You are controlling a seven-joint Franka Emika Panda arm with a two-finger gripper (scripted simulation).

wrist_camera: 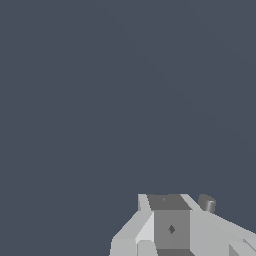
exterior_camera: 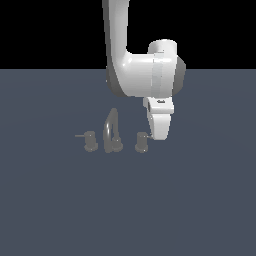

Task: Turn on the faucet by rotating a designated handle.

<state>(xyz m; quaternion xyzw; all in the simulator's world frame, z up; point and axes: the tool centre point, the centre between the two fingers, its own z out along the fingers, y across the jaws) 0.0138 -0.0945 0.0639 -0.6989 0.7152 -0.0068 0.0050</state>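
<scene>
The faucet (exterior_camera: 111, 131) is a small dull-grey set on the floor, with a tall curved spout between two short round knobs. The handle (exterior_camera: 142, 142) is the knob on the exterior view's right, and its thin rod (exterior_camera: 147, 135) reaches towards my gripper. The twin knob (exterior_camera: 90, 141) has its rod pointing left. My gripper (exterior_camera: 159, 136) hangs right beside the handle's rod, on the exterior view's right, and hides the rod's end. In the wrist view my gripper (wrist_camera: 170, 201) shows its fingers together with no gap, holding nothing. A small grey cylinder (wrist_camera: 206, 203) sits just beside them.
The white arm (exterior_camera: 135, 60) comes down from above, behind the faucet. A flat dark blue-grey floor (exterior_camera: 128, 210) spreads all around, with no other object in view.
</scene>
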